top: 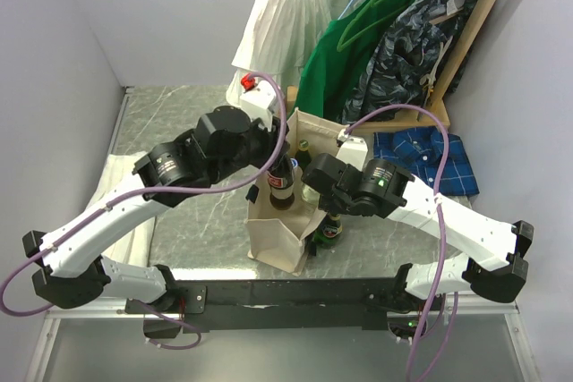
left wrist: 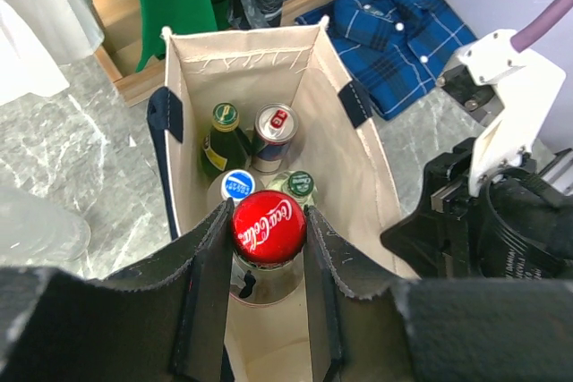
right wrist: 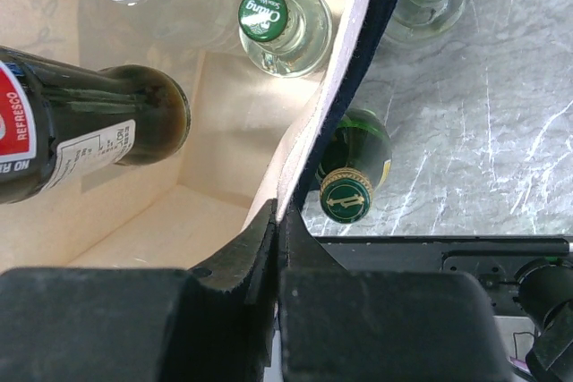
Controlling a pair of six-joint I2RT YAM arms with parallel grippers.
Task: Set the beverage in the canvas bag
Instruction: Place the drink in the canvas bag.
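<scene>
white arms (top: pixel 98 225), black joints (top: pixel 228 136), purple cables (top: pixel 270 89)

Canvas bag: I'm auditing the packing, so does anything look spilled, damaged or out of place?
Nothing spilled or broken. The canvas bag stands upright, its wall pinched by the right claw; the left claw holds a cola bottle inside. A green bottle stands outside.

Looks like a robotics lab's test cell rather than any home or shop: hemmed in by bare pale partition walls (top: pixel 54 60), floored with a marble-patterned table (top: pixel 179 123), and fitted with two white-and-black robot arms (top: pixel 98 221) bolted to a black rail (top: pixel 286 292) and trailing purple cables (top: pixel 394 107). Dressed with props: garments on hangers (top: pixel 340 60) on a wooden rack (top: pixel 479 15), a blue plaid shirt (top: pixel 430 158), a canvas bag (top: pixel 273 239) of bottles.
</scene>
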